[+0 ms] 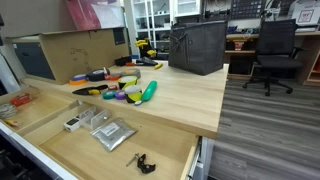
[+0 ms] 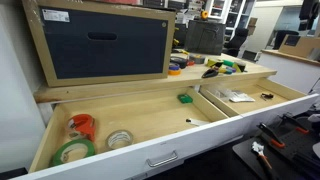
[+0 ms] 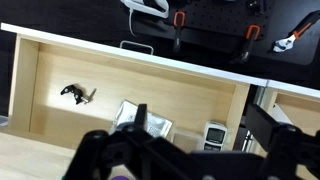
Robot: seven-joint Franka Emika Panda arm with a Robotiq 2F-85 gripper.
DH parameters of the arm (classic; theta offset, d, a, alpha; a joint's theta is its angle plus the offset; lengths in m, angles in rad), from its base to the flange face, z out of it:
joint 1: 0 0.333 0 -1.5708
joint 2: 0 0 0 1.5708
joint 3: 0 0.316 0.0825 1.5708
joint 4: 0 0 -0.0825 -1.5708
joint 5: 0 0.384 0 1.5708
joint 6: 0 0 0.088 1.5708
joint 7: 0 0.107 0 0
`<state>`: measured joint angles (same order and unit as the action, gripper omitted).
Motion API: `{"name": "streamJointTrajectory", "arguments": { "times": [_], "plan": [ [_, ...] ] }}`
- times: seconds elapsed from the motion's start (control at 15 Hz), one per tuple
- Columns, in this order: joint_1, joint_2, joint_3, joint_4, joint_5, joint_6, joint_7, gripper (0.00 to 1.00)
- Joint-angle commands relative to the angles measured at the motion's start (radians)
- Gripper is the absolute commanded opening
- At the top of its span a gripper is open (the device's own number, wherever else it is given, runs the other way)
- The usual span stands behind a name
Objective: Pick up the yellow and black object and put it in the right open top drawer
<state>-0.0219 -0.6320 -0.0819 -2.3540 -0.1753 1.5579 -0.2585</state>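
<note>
The yellow and black object point(image 1: 95, 90) lies on the pale wood tabletop among other hand tools, near the table edge above the drawers. The left open top drawer point(image 2: 140, 112) is the wide pale one pulled out, holding tape rolls point(image 2: 75, 140); its edge shows in the wrist view point(image 3: 296, 105). My gripper point(image 3: 200, 118) shows in the wrist view as dark fingers spread wide apart with nothing between them, hovering over the table edge and looking down into the narrower drawer point(image 3: 190, 95). The arm is not seen in the first exterior view.
The narrower drawer holds a small black clip point(image 3: 72, 94), a silver bag point(image 3: 140, 122) and a white device point(image 3: 213, 134). Colourful tools point(image 1: 130, 92), a bulkier yellow-black tool point(image 1: 148, 62), a cardboard box point(image 1: 80, 50) and a dark bag point(image 1: 197, 47) are on the table.
</note>
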Motion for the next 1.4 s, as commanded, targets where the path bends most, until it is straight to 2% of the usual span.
{"name": "streamJointTrajectory", "arguments": {
  "times": [0.0,0.53,0.87,1.33],
  "plan": [
    [0.01,0.0,-0.007,0.002,-0.003,-0.003,0.004,1.0],
    [0.01,0.0,-0.007,0.002,-0.003,-0.003,0.004,1.0],
    [0.018,0.034,0.009,0.018,0.0,0.059,0.037,1.0],
    [-0.006,0.106,0.032,0.021,0.035,0.188,0.226,1.0]
  ]
}}
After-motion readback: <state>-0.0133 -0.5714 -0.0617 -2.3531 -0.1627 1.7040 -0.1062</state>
